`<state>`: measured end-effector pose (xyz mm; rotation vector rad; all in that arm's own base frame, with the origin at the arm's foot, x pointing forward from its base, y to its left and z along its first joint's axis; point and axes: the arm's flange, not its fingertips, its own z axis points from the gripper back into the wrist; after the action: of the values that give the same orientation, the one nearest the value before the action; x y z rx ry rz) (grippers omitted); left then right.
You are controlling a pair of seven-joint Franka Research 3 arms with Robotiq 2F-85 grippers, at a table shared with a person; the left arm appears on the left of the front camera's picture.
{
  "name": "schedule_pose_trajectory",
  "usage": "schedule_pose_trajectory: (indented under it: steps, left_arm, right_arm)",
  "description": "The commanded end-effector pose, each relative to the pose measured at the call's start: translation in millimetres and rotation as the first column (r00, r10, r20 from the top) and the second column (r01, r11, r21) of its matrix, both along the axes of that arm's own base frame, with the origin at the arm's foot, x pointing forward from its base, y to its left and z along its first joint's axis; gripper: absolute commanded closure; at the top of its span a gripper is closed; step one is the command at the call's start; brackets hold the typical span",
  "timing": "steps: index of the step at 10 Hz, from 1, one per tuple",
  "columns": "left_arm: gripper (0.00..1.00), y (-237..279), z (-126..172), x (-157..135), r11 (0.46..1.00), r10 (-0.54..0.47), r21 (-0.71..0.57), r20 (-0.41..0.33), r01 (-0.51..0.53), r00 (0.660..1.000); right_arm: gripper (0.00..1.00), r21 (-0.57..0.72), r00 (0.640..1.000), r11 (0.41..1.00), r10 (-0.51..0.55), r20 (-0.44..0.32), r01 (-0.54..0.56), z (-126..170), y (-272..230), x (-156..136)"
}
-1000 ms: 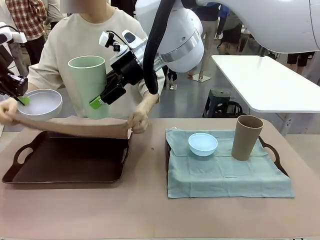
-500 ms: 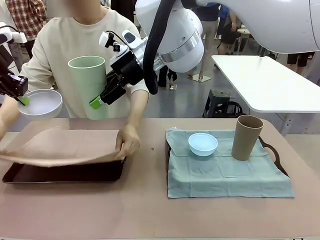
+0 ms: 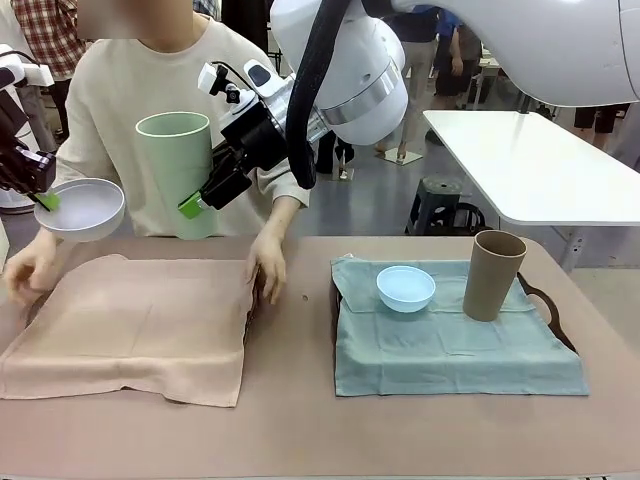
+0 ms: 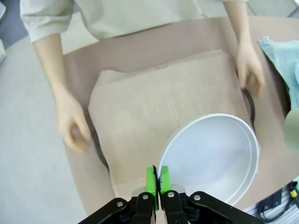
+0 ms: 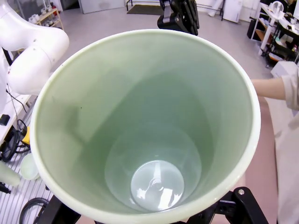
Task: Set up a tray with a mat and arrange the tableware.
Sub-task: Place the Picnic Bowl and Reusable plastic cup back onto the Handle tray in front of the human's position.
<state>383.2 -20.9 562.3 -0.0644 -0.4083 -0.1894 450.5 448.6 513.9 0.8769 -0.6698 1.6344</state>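
Left tool pinches white bowl, right tool clamps green tumbler; mat now covers tray, we can place.

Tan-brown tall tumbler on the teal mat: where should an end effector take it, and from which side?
Grip the tan-brown tall handleless tumbler around its upper wall, coming in level from the robot's right. It stands upright with straight sides, and the small light blue round bowl sits close on its other side, so the right is likely the freer approach.
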Motion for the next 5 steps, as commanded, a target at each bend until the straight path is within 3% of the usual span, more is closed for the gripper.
schedule_pose_trajectory:
  steps: [1, 5]
  left_arm:
    - [1.00, 1.1, 0.1, 1.0, 1.000, -0.009, 0.001, 0.006, 0.009, 1.000]
    - [1.00, 1.1, 0.1, 1.0, 1.000, -0.009, 0.001, 0.006, 0.009, 1.000]
  right_arm:
    - [0.30, 0.004, 1.000, 1.000, 0.007, 0.003, -0.007, 1.9, 1.0, 1.0]
    - [0.30, 0.004, 1.000, 1.000, 0.007, 0.003, -0.007, 1.9, 1.0, 1.0]
